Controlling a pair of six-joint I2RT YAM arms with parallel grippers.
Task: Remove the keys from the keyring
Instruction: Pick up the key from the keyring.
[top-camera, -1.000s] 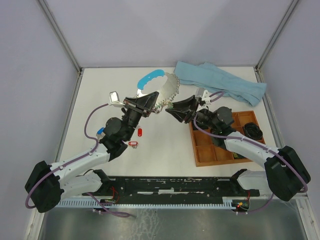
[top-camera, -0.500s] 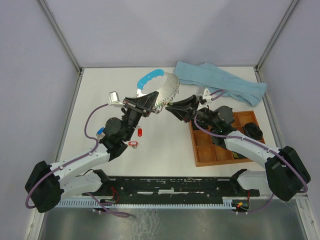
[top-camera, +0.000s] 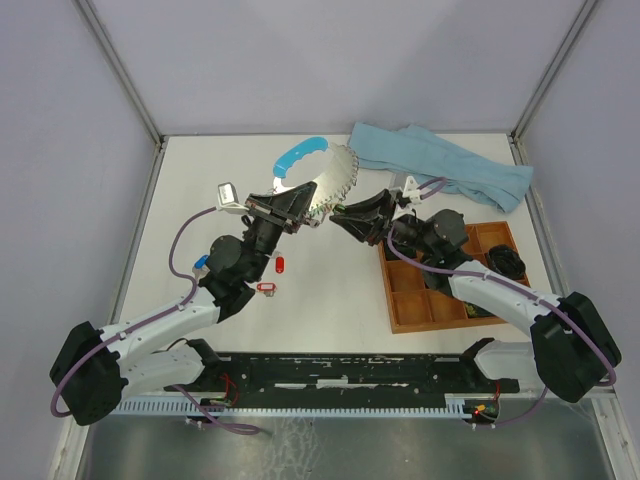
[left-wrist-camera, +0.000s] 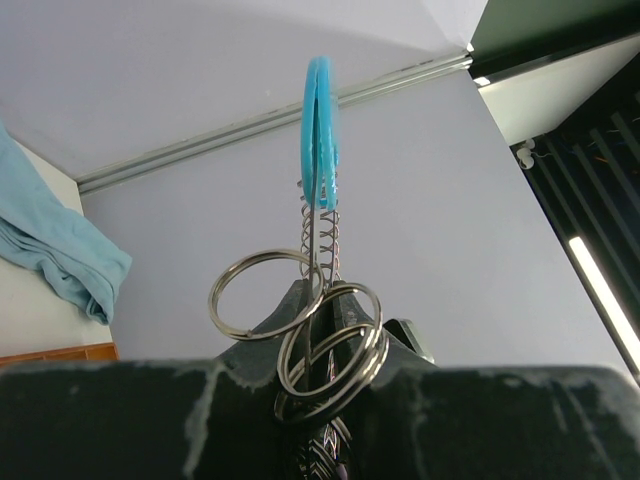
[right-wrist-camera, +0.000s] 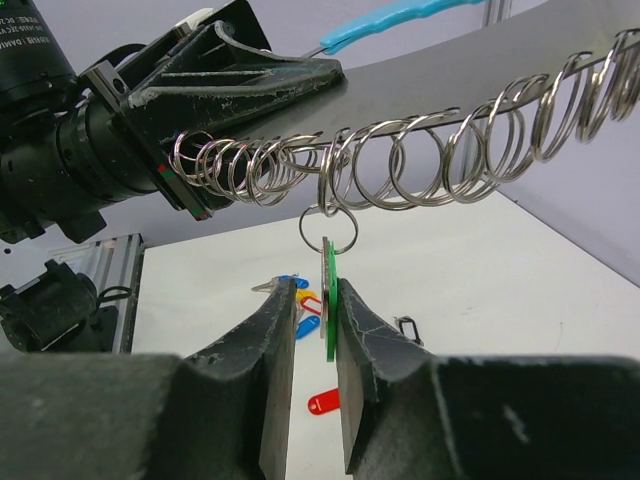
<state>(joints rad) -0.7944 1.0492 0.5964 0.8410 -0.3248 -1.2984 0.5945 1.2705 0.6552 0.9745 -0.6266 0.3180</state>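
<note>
My left gripper (top-camera: 293, 207) is shut on the keyring (top-camera: 330, 185), holding it above the table; its light-blue arc (top-camera: 300, 155) points to the far side. In the left wrist view the ring's wire and several split rings (left-wrist-camera: 330, 340) sit between my fingers. In the right wrist view a key with a green tag (right-wrist-camera: 328, 300) hangs from the ring's coil (right-wrist-camera: 420, 160). My right gripper (right-wrist-camera: 315, 295) is open around it: the right finger touches the tag, the left finger stands apart. Loose keys with red tags (top-camera: 280, 265) and a blue tag (top-camera: 200, 263) lie on the table.
A wooden compartment tray (top-camera: 395, 300) sits at the right with a black coiled cable (top-camera: 507, 263) in it. A light-blue cloth (top-camera: 440, 160) lies at the back right. A small black tag frame (right-wrist-camera: 405, 328) lies on the table under the ring.
My right gripper has hardly moved, but its jaws have narrowed around the hanging green-tagged key. The left gripper and the keyring have hardly moved.
</note>
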